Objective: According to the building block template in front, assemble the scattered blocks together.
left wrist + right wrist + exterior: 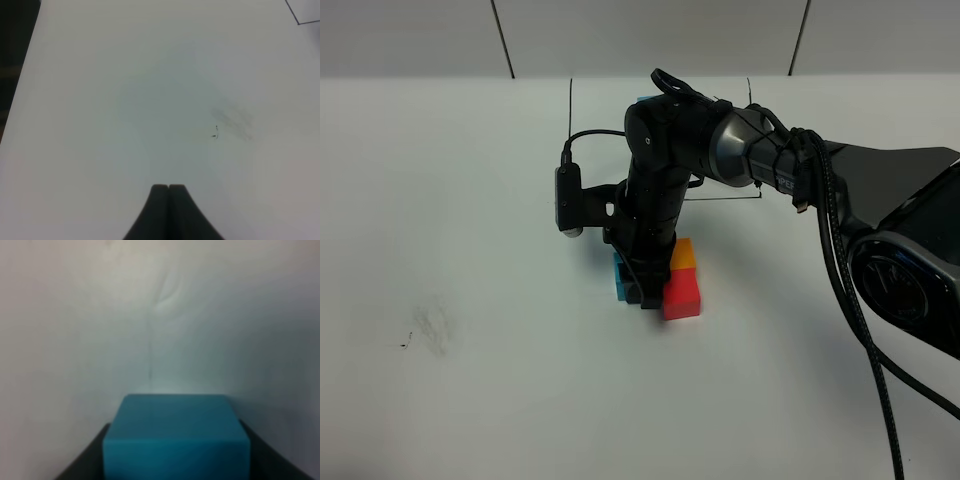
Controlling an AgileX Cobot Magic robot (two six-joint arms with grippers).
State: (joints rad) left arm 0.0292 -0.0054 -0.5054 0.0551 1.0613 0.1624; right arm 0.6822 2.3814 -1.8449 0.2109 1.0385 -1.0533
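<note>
**A:** Which step is this? Looks like the right gripper [638,298] has the blue cube [621,279] down on the table [470,200], just beside the orange cube [685,254] and red cube [682,296].

**B:** Yep — final placement, I'd say. Jaws about half open, clamped on its sides. Next: keep hold, slide it right against the other two. The template [645,100] is mostly hidden behind the arm. The left gripper [169,188] is closed — holding nothing.

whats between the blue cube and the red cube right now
In the high view the right gripper stands between them: the blue cube, clamped in it, shows on its left, the red cube on its right. Whether any table gap remains is hidden.
</note>
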